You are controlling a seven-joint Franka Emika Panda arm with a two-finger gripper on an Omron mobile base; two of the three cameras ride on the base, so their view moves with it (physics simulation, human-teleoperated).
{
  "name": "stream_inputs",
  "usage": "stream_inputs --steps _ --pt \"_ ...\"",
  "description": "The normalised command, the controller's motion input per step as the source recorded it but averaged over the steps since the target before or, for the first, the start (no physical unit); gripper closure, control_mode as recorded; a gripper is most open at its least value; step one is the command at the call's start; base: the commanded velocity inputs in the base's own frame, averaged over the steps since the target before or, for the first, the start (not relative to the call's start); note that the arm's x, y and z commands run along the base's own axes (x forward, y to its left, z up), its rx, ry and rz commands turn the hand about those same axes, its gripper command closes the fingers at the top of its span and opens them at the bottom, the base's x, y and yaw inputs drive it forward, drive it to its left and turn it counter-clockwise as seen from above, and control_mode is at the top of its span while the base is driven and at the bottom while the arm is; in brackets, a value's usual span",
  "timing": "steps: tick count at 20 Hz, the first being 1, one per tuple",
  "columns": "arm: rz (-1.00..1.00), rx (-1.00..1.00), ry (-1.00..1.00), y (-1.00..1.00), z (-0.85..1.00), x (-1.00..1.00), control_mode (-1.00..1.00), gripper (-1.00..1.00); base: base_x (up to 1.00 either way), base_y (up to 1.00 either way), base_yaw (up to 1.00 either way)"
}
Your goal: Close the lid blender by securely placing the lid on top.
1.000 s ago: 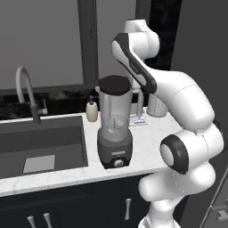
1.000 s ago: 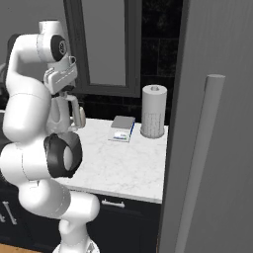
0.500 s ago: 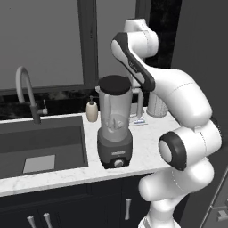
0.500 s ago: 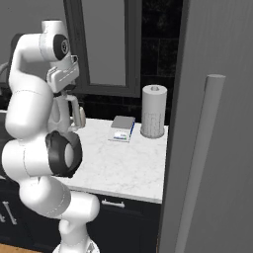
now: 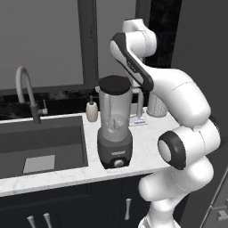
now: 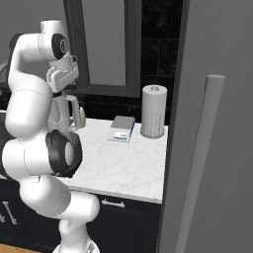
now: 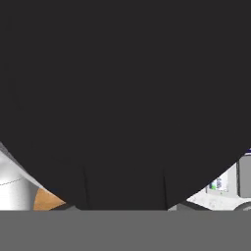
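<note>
The blender (image 5: 115, 129) stands on the counter beside the sink, a clear jar on a dark grey base with a front knob. The black round lid (image 5: 115, 83) lies flat on the jar's rim. My gripper (image 5: 132, 90) hangs just right of and behind the lid's edge, pointing down. In the hand view the lid (image 7: 122, 98) is a large black face very close to the camera, with my gripper (image 7: 125, 193) open and its dark fingertips (image 7: 83, 192) set wide apart against it. In the right base view my arm hides most of the blender (image 6: 74, 112).
A beige soap bottle (image 5: 91, 111) stands left of the blender, with the sink (image 5: 40, 147) and faucet (image 5: 27, 91) beyond. To the right are a small box (image 6: 122, 128) and a paper towel roll (image 6: 152, 111). A tall grey cabinet door (image 6: 212, 123) closes the right side.
The hand has shifted only slightly beside the jar's top. The lid stays on the rim and the blender has not moved.
</note>
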Motion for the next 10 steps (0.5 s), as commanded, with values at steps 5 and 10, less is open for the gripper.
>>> stream_inputs --steps 5,10 --pt "0.04 -0.06 0.05 0.12 -0.19 -0.09 -1.0 1.0 0.0 0.0 0.0" --pt "0.07 0.0 0.09 0.14 0.0 -0.05 -1.0 1.0 0.0 0.0 0.0"
